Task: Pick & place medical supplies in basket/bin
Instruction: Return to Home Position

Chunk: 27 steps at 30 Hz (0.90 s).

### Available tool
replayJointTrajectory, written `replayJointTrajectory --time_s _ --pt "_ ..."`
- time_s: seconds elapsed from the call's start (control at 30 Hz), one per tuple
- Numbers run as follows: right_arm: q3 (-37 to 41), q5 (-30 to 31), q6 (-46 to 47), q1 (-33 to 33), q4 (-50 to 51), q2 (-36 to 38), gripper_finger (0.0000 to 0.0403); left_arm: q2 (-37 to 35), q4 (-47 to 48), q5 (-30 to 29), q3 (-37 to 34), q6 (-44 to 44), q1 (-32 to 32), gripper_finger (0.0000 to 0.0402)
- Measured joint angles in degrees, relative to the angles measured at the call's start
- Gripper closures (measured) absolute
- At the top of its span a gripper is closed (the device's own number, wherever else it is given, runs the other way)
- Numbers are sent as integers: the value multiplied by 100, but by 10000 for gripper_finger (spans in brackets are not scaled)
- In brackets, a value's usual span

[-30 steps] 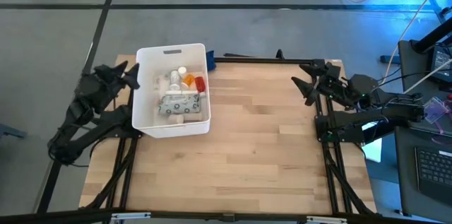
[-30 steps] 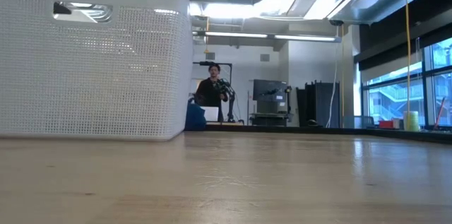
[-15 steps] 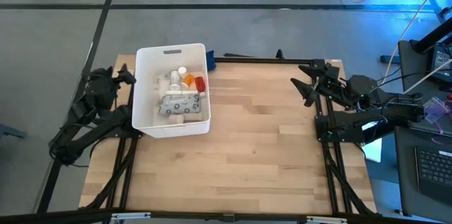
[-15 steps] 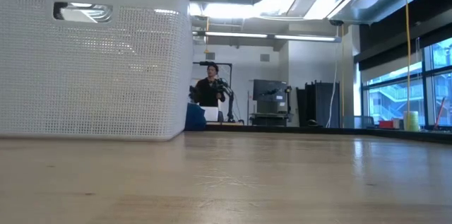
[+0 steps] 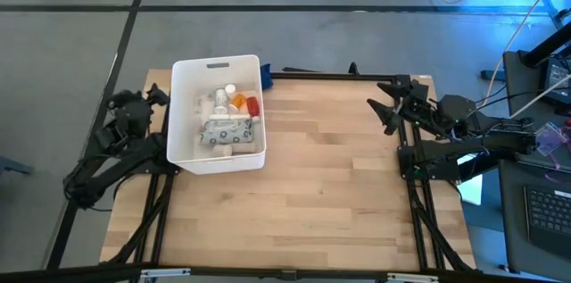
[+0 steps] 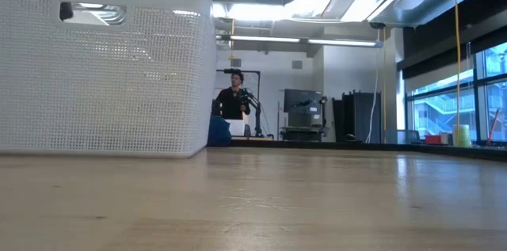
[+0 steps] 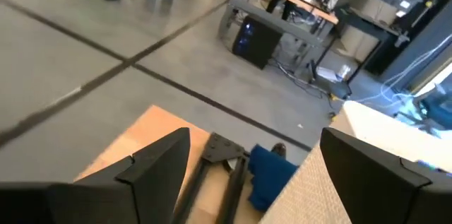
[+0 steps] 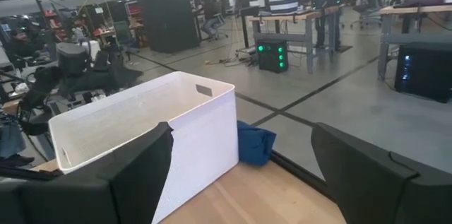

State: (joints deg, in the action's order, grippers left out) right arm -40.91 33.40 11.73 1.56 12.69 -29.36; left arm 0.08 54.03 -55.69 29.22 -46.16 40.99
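White rectangular bin [image 5: 186, 136], rounded corners, handle slot in far rim, upright on desk [image 5: 339, 185], far left part. Inside, crowded toward right wall: white bottle [image 5: 230, 92], orange pill bottle [image 5: 238, 102], red bottle [image 5: 252, 106], dotted flat packet [image 5: 223, 129], beige roll [image 5: 225, 149] nearest front wall. Blue cloth [image 5: 266, 75] outside, just beside bin's far right corner.

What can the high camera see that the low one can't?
Only the high view shows inside the white bin: the orange pill bottle, red bottle and dotted packet lying in it, plus the left gripper and right gripper at the table's sides. Only the low view shows a person in the room behind and the tiny holes in the bin's wall. Both show the bin and the wooden table.
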Motion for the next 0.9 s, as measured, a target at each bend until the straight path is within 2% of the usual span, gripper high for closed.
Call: replayJointTrajectory --time_s 0.07,0.3,0.53,0.7,0.77,0.9 --pt "0 86 -2 0 4 0 66 14 -79 -16 -131 -230 0 93" --pt "0 95 133 0 5 0 66 31 -146 -846 -637 -716 -2 94" --pt "0 97 161 0 4 0 66 28 -125 -1215 -1040 -1240 5 91" --pt "0 100 170 0 2 2 66 63 -8 -855 -1296 -1433 0 93" --pt "0 102 170 0 4 2 66 71 35 -502 -1440 -1402 1 93" --pt "0 104 170 0 2 2 66 79 -607 314 -1650 -728 0 91"
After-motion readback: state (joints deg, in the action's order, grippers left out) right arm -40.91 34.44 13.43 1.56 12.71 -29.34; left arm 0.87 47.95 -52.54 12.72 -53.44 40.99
